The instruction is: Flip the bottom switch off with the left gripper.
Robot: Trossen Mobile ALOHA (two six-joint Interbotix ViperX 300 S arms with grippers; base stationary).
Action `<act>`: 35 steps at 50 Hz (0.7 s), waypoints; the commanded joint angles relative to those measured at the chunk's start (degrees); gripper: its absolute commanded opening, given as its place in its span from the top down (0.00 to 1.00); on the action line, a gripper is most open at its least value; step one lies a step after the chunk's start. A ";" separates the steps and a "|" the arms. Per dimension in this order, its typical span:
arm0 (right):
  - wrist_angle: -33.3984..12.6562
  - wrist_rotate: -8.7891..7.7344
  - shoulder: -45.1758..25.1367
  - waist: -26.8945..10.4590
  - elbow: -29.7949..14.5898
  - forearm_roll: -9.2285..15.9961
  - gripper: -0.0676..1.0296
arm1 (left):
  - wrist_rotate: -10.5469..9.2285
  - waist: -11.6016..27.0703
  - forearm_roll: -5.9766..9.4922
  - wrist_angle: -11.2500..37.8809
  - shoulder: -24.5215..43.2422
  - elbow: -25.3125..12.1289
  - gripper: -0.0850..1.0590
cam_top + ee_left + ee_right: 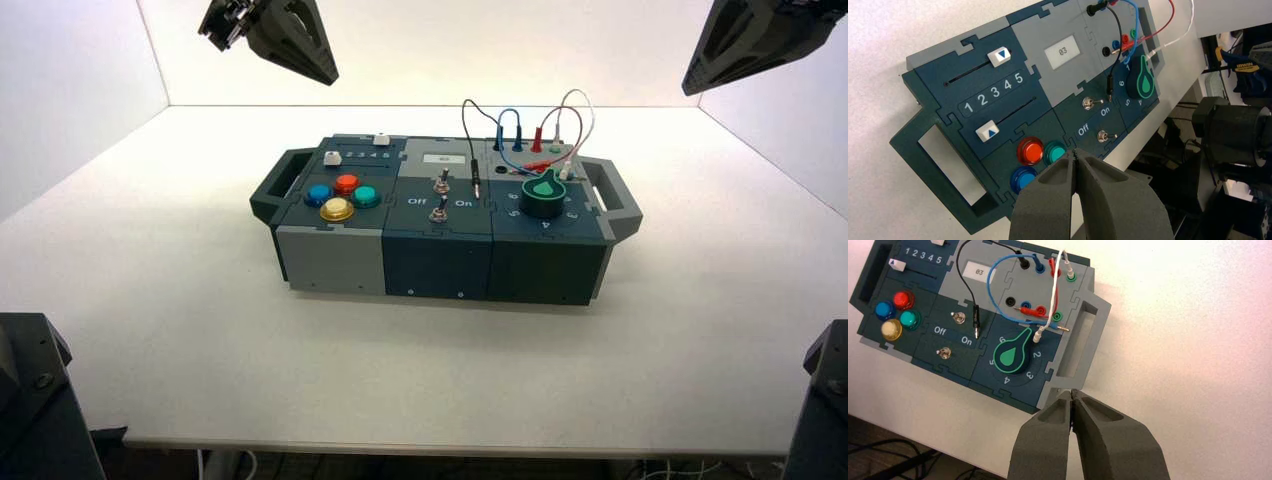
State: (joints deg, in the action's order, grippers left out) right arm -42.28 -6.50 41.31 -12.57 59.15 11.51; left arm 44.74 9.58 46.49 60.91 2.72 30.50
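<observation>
Our left gripper (334,82), tips together, hangs at the box's (335,262) eleven o'clock, holding still; next we must lower toward the bottom switch (439,210). Our right gripper (688,93) idles at two.

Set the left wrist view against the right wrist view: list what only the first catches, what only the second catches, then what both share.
Only the left wrist view: the left hand, its fingertips together, and the blue-and-black clamp lettered IRWIN.

Only the right wrist view: the right hand, its fingertips together, and the yellow button.

Both: the display reading 03, the red button, the blue button, the green knob, and the two metal toggle switches, top and bottom, by the Off and On lettering.
</observation>
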 commanded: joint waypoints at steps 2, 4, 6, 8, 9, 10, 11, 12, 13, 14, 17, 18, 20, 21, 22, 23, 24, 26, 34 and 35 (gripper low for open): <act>0.26 0.09 0.09 0.09 -0.79 0.18 0.96 | 0.26 0.44 0.44 0.09 -0.97 -1.05 0.95; 0.26 0.09 0.09 0.09 -0.79 0.18 0.96 | 0.18 0.44 0.44 0.09 -0.97 -0.97 0.95; 0.26 0.09 0.09 0.09 -0.79 0.18 0.96 | 0.18 0.44 0.44 0.09 -0.97 -0.97 0.95; 0.26 0.09 0.09 0.09 -0.79 0.26 0.96 | 0.18 0.44 0.44 0.09 -0.97 -0.97 0.95; 0.26 0.09 0.09 0.09 -0.79 0.26 0.96 | 0.18 0.44 0.44 0.09 -0.97 -0.97 0.95; 0.26 0.09 0.09 0.09 -0.79 0.18 0.96 | 0.18 0.44 0.44 0.09 -0.97 -0.88 0.95; 0.26 0.09 0.09 0.09 -0.79 0.18 0.96 | 0.18 0.44 0.44 0.09 -0.97 -0.88 0.95; 0.26 0.09 0.09 0.09 -0.79 0.18 0.96 | 0.18 0.44 0.44 0.09 -0.97 -0.88 0.95; 0.26 0.09 0.09 0.00 -0.79 0.18 0.96 | 0.18 0.44 0.44 0.09 -0.97 -0.97 0.95; 0.18 0.09 0.09 0.00 -0.79 0.18 0.96 | 0.18 0.44 0.44 0.09 -0.88 -0.97 0.95; 0.26 0.09 0.09 0.09 -0.79 0.18 0.96 | 0.18 0.44 0.44 0.18 -0.79 -0.97 0.95; 0.18 0.09 0.09 0.09 -0.70 0.18 0.96 | 0.18 0.44 0.44 0.18 -0.79 -0.97 0.95; 0.18 0.18 0.09 0.09 -0.70 0.18 0.96 | 0.18 0.44 0.44 0.09 -0.70 -1.05 0.95; 0.18 0.18 0.09 0.09 -0.70 0.18 0.96 | 0.18 0.44 0.53 0.09 -0.70 -1.05 0.95; 0.18 0.26 0.09 0.09 -0.70 0.18 0.96 | 0.18 0.44 0.44 0.09 -0.70 -0.97 0.95; 0.18 0.26 0.09 0.09 -0.70 0.18 0.96 | 0.18 0.44 0.44 0.09 -0.70 -0.97 0.95; 0.18 0.26 0.09 0.09 -0.70 0.18 0.96 | 0.18 0.44 0.44 0.09 -0.79 -0.88 0.95; 0.18 0.35 0.09 0.09 -0.70 0.18 0.96 | 0.18 0.44 0.44 0.09 -0.97 -0.79 0.95; -0.26 1.49 0.35 0.09 -0.62 0.26 0.96 | -2.81 2.20 -0.79 0.18 -3.08 0.88 0.95; -0.35 1.58 0.44 0.26 -0.70 0.18 0.96 | -3.16 2.64 -1.41 0.00 -3.69 0.97 0.95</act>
State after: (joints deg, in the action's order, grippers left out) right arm -42.54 -5.27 41.40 -12.48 59.33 11.60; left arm 42.98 10.20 46.32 61.00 2.46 31.46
